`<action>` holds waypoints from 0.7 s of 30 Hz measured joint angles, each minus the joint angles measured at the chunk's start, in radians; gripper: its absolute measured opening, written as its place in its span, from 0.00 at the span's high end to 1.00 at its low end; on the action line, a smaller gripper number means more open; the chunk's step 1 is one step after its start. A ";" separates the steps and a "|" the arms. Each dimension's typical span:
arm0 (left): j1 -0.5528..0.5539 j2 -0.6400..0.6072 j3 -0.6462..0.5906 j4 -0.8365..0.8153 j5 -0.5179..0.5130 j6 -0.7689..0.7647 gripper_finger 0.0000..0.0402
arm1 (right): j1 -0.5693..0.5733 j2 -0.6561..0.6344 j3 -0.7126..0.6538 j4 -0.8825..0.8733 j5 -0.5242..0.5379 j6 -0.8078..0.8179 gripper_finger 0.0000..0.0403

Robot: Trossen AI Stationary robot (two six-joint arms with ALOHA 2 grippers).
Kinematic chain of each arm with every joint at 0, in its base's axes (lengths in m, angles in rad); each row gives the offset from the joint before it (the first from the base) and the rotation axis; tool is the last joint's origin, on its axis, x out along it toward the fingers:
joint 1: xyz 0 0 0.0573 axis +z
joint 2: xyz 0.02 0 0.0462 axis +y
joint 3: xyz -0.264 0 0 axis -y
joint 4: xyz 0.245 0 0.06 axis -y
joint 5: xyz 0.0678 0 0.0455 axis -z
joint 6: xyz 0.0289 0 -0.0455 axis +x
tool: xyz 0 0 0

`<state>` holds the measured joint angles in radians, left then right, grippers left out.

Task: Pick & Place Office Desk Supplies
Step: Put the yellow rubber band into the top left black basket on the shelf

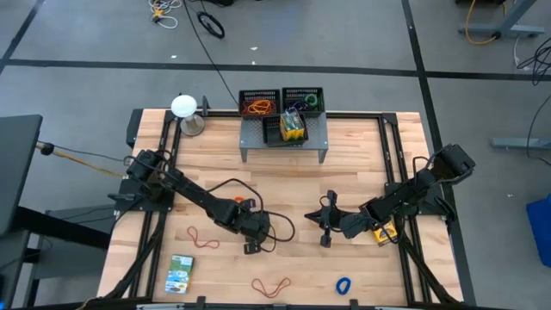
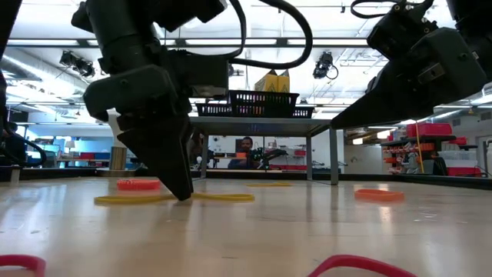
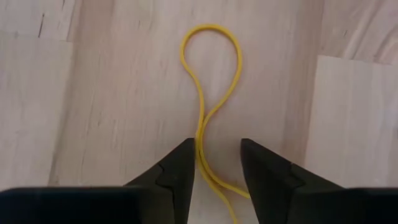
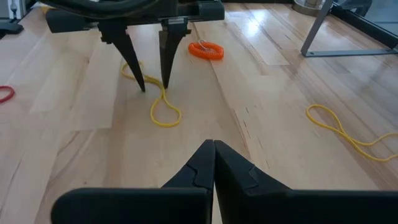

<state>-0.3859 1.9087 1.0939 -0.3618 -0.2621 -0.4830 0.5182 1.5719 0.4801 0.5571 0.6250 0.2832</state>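
Note:
A thin yellow rubber band [image 3: 210, 62] lies flat on the wooden table, twisted into a figure-eight. My left gripper [image 3: 217, 144] points steeply down over its near end. The gripper is open, with one finger on each side of the band's strands and the tips [image 4: 154, 87] down at the table top. My right gripper [image 4: 213, 155] waits shut and empty above the table, right of centre [image 1: 327, 226], pointing toward the left gripper. Two black mesh trays [image 1: 258, 102] with bands and a yellow-green box [image 1: 293, 127] sit on the grey shelf. My left gripper comes at the yellow band from above with its fingers astride the strands near the band's near end [image 3: 200, 155]. One strand runs right along the inner edge of one finger [image 3: 180, 165]; whether they touch I cannot tell. The band lies slack on the table.
The grey shelf [image 1: 284, 146] stands at the far middle, and a white ball on a stand [image 1: 182, 106] is at the far left. Loose on the table are a green-white card box [image 1: 180, 273], red [image 1: 204, 238], orange [image 1: 271, 286] and blue [image 1: 343, 284] bands, and a second yellow band [image 4: 339, 127].

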 joint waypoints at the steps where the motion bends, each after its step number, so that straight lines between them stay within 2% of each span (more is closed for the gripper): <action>1: 0.000 0.000 0.000 0.000 0.000 0.000 0.67 | 0.000 0.000 0.000 0.000 0.000 0.000 0.98; 7: -0.001 0.006 0.000 0.002 0.000 0.003 0.74 | 0.000 0.000 0.000 0.000 0.000 0.000 0.98; 14: 0.002 -0.041 -0.002 -0.027 -0.002 0.046 0.96 | 0.000 0.000 0.000 0.000 0.000 0.000 0.98; 21: 0.001 -0.159 0.000 -0.057 -0.036 0.054 0.99 | 0.000 0.000 0.000 0.000 0.000 0.000 0.98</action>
<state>-0.3847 1.7495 1.0939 -0.4191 -0.2978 -0.4286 0.5182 1.5719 0.4801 0.5571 0.6253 0.2832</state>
